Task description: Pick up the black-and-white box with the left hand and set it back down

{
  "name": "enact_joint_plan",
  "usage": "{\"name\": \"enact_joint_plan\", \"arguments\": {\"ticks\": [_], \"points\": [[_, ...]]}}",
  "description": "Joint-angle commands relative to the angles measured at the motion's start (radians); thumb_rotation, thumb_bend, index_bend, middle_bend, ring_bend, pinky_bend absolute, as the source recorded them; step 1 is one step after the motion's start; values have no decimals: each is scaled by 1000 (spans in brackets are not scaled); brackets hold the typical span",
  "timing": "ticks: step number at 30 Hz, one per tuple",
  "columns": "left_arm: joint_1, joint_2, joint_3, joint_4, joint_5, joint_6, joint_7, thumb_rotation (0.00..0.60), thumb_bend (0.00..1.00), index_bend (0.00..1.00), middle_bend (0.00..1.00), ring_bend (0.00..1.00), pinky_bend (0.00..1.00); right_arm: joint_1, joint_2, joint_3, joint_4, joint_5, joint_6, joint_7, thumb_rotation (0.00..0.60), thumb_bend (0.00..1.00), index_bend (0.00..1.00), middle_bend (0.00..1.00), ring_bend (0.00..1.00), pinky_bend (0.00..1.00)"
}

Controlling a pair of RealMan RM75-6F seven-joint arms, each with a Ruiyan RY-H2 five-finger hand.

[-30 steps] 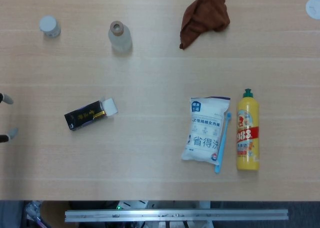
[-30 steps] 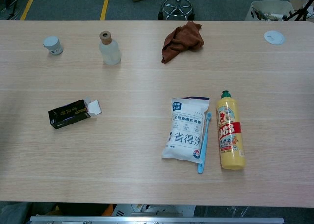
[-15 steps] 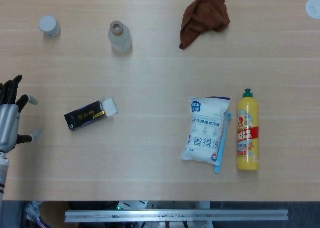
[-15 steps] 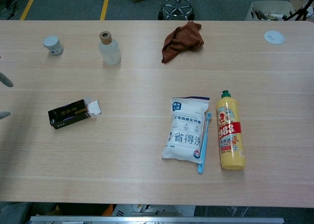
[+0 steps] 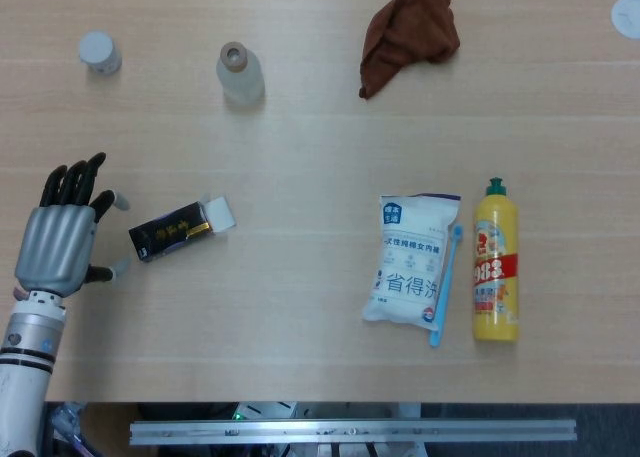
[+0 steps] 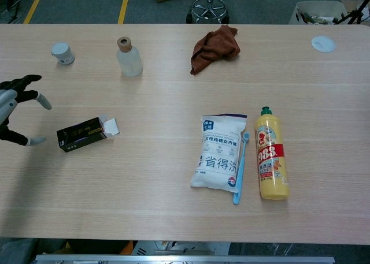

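The left hand (image 5: 62,239) is spread wide and holds nothing, just left of the black-and-white box (image 5: 182,229) lying flat on the table (image 5: 300,157). The head view shows the whole hand; the chest view only shows its fingers (image 6: 23,82) and part of its palm.

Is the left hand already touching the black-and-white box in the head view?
No, the left hand hangs open just left of the black-and-white box, with bare table between its fingertips and the box.

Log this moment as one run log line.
phase: approach | left hand: open, fingers spread, just left of black-and-white box, not touching | box: flat on table, white flap open | right hand: not in view
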Motion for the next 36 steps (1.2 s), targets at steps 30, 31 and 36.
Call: {"name": "enact_joint_plan", "arguments": {"ticks": [30,31,36], "points": [[-53,-177,15,204,4,-60,-24,600,138,344,0,0,10,-23,-2,-12,17,12,11,31,600,209,472,349,336,466],[-55,-183,13,214,2,-63,-28,600,138,344,0,0,10,-24,-2,-13,18,13,12,32,600,210,472,349,336,466],[-61,-200,4,249,-12,-76,-44,600,137,344,0,0,10,-25,-3,-14,20,14,10,34,600,209,471,349,336,466]]}}
